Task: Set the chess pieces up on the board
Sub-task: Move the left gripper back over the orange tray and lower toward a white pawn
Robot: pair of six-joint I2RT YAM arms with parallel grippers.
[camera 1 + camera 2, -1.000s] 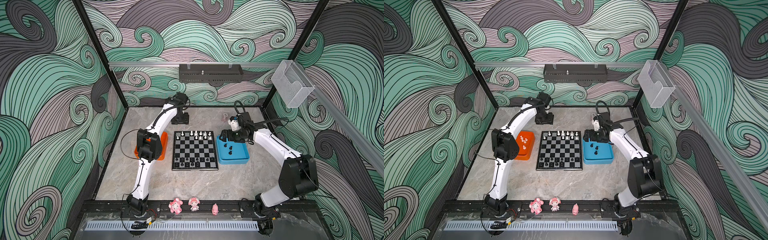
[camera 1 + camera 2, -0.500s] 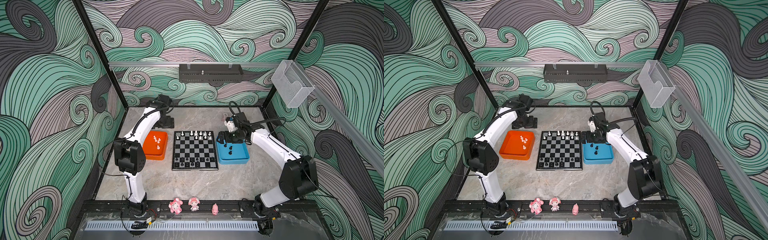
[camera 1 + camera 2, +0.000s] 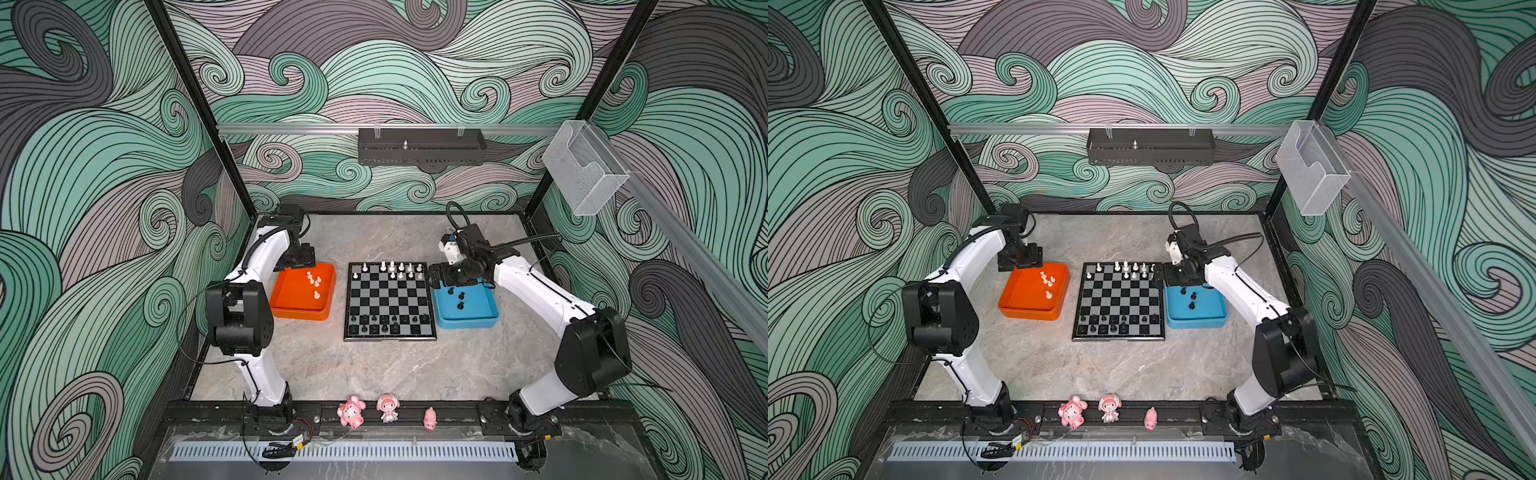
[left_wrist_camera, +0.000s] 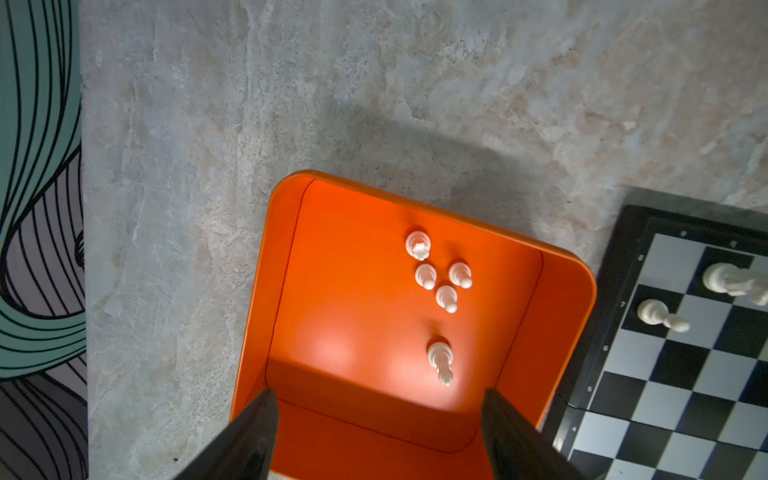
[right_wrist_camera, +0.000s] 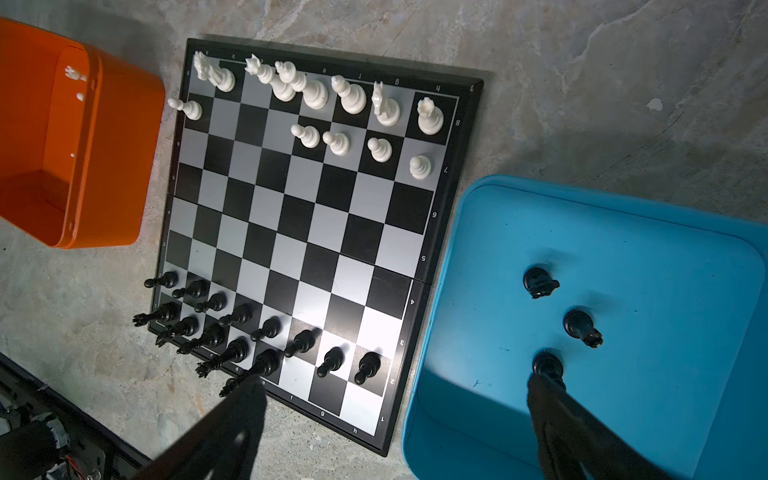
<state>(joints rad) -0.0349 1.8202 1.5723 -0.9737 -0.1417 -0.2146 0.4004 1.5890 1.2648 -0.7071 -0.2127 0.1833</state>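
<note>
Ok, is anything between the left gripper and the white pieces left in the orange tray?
Nothing visible. The left gripper hangs open above the orange tray; its five white pieces stand on bare floor, the nearest one alone, apart from the other four.

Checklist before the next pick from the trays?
1. Left gripper open, empty: ok.
2. Right gripper open, empty: ok.
3. Five white pieces upright in orange tray: ok.
4. Three black pieces in blue tray: ok.
5. Right fingers clear of nearest black piece: ok.
6. Free squares on board: ok.
</note>
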